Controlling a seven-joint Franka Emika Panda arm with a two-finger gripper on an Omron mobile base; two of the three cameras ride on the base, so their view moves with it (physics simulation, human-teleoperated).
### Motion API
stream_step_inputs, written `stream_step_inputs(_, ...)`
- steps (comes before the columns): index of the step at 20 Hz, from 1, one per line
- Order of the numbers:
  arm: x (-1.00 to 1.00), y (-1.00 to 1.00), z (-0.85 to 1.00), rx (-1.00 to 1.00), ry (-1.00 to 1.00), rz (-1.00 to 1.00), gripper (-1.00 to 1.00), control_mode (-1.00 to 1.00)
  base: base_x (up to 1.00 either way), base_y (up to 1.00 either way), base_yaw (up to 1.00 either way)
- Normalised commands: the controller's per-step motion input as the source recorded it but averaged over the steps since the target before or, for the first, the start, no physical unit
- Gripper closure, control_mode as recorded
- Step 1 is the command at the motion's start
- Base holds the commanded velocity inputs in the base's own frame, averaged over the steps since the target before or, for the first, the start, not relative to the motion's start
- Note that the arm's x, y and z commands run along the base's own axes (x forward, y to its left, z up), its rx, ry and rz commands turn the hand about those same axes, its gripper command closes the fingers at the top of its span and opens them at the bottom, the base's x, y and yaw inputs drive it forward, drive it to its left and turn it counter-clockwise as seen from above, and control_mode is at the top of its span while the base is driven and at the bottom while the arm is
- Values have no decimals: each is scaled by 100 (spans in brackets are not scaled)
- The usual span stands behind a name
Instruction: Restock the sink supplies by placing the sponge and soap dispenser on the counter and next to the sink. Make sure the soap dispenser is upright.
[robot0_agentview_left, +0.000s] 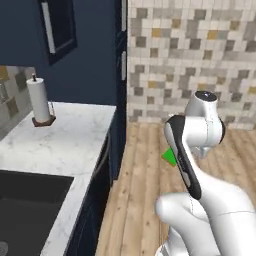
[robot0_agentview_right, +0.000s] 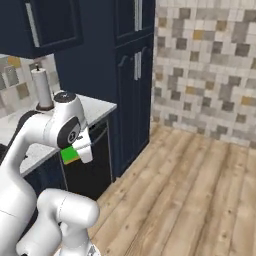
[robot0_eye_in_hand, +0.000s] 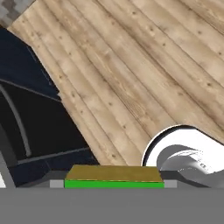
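Green sponge (robot0_eye_in_hand: 113, 178) sits pinched between your gripper (robot0_eye_in_hand: 113, 183) tips, held over the wood floor (robot0_eye_in_hand: 144, 78) beside the counter (robot0_agentview_left: 65, 137). It's likely light and squashy (grip across the narrow side edges), so go gently.

holds a corner of the green sponge (robot0_agentview_left: 169, 157) low beside the bent white arm, out over the wood floor (robot0_agentview_left: 140, 190). stands well off to the hand's left: the marble counter (robot0_agentview_left: 65, 145), a paper towel roll (robot0_agentview_left: 40, 100) upright at its back, the black sink (robot0_agentview_left: 27, 205) nearer. rises beyond the hand: a mosaic tile wall (robot0_agentview_left: 190, 50).
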Motion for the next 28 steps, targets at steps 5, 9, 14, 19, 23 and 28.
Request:
stream_step_inputs(5,0,0,0,0,0,0,100,100,-36,-3,88)
stream_step_inputs(9,0,0,0,0,0,0,100,100,-40,-2,86)
stream_step_inputs(14,0,0,0,0,0,0,100,100,-18,49,83)
stream_step_inputs(19,0,0,0,0,0,0,100,100,-6,69,79)
stream_step_inputs(23,0,0,0,0,0,0,100,100,36,90,47)
stream_step_inputs(28,16,0,-7,0,3,3,100,-100,29,43,22)
